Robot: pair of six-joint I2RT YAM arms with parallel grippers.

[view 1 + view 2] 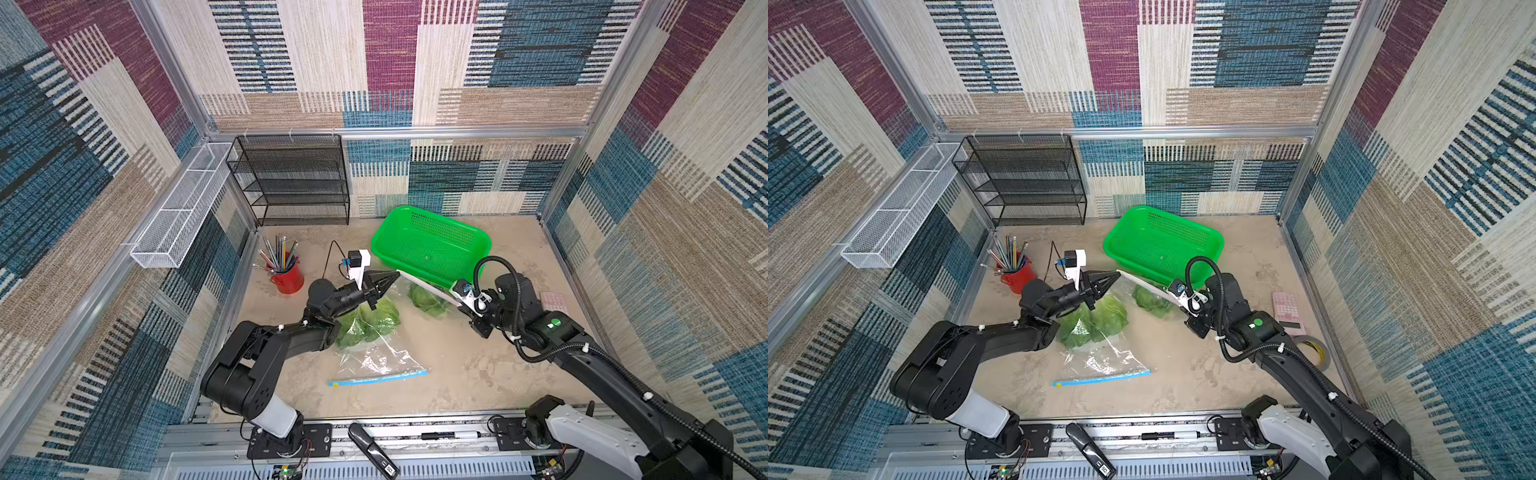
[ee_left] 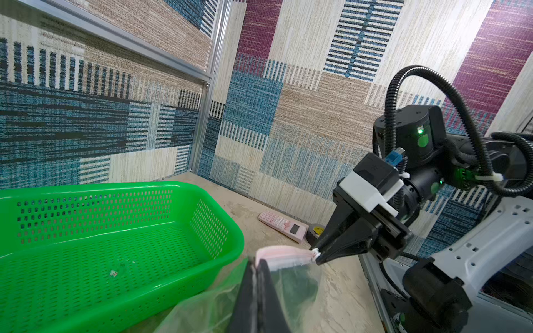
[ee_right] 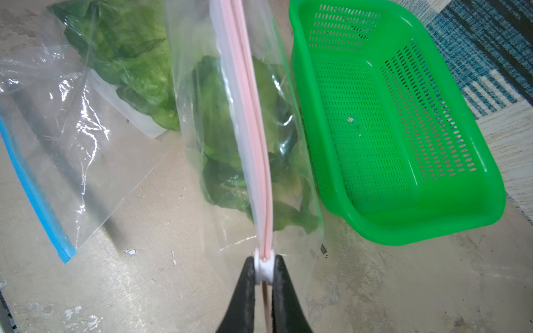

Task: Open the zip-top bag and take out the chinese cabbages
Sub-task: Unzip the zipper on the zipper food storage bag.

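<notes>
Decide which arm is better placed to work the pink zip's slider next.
Probably the right: the right gripper is shut on the white slider, while the left gripper only pinches the pink zip's far end.

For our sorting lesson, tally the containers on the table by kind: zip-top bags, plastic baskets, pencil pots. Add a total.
Zip-top bags: 2, the pink-zip bag and the blue-zip bag
Plastic baskets: 1, the green plastic basket
Pencil pots: 1, the red pencil pot
Total: 4
</notes>
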